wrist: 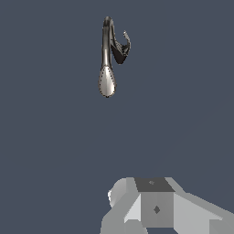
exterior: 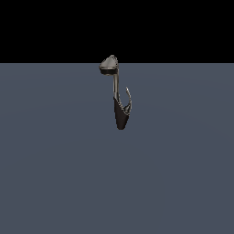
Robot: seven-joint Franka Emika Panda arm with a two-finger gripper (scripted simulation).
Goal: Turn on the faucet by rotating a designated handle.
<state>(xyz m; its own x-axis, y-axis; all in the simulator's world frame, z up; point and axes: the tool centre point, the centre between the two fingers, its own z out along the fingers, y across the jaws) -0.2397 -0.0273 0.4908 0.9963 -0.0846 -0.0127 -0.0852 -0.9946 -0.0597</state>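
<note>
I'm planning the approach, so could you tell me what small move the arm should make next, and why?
Probably advance the gripper toward the faucet, aiming at the handle. In the wrist view the faucet lies well away from the gripper with bare floor between, and nothing touches the thin curved prong beside the stem yet.

The faucet is the one thing standing on the flat grey-blue floor, and nothing else rises from the floor on any side of it. On its side toward the exterior view's right, the thin curved handle branches up from the dark tapered base; a clear open gap separates it from the stem. The grey cone-shaped head overhangs the stem toward the exterior view's left. In the wrist view, a wide stretch of bare floor lies between the faucet and the gripper body.
</note>
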